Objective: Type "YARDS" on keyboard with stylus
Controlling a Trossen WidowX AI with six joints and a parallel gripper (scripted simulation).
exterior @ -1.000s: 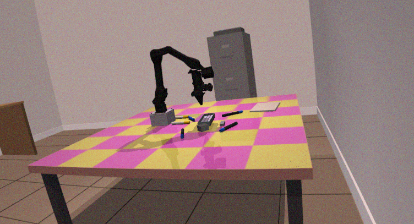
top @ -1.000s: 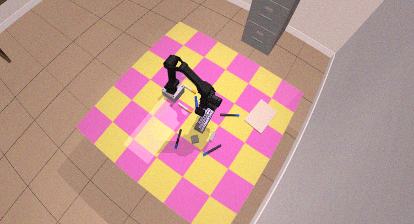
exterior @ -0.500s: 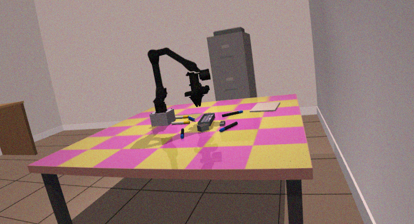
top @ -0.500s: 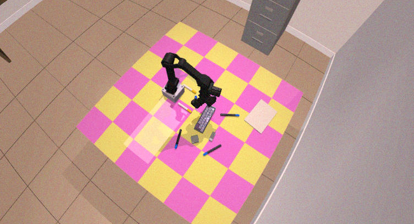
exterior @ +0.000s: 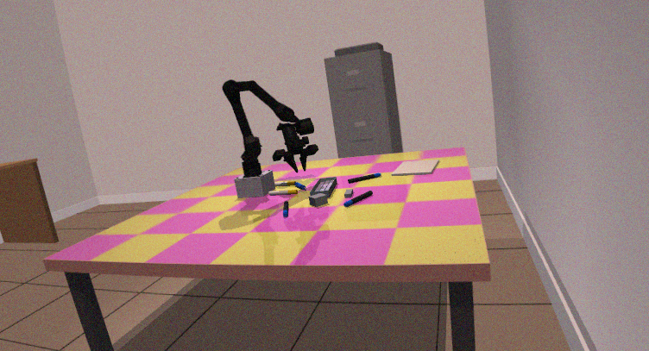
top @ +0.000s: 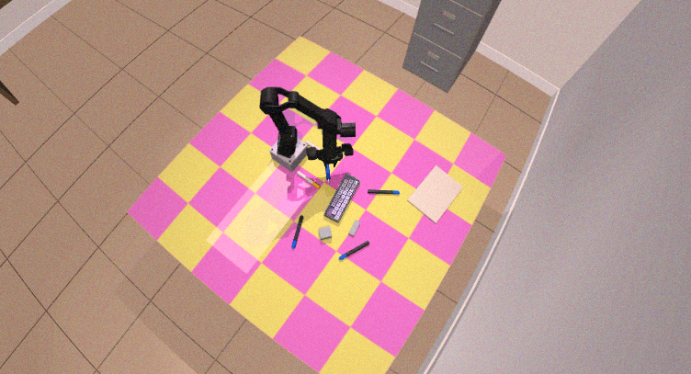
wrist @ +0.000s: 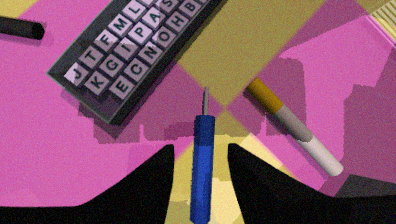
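Note:
The blue stylus [top: 328, 171] [exterior: 299, 184] [wrist: 202, 175] lies on the checkered desk, its thin grey tip pointing away from the arm base in the wrist view. My gripper [top: 331, 164] [exterior: 300, 171] [wrist: 201, 150] points down above it, partly open and empty. In the wrist view the stylus runs between the two fingers, with a gap on each side; the exterior view shows the fingertips above the desk. The dark keyboard [top: 342, 197] [exterior: 324, 186] [wrist: 136, 56] with light letter keys lies beside the stylus. The wrist view cuts off part of its keys.
A white marker with a yellow end [top: 308, 179] [exterior: 283, 192] [wrist: 300, 127] lies near the stylus. Black and blue markers [top: 297, 232] [top: 383, 191] [top: 355, 250] lie around the keyboard. Two grey blocks [top: 324, 232] [top: 355, 227] sit at its near end. A pale flat board [top: 435, 194] lies farther right.

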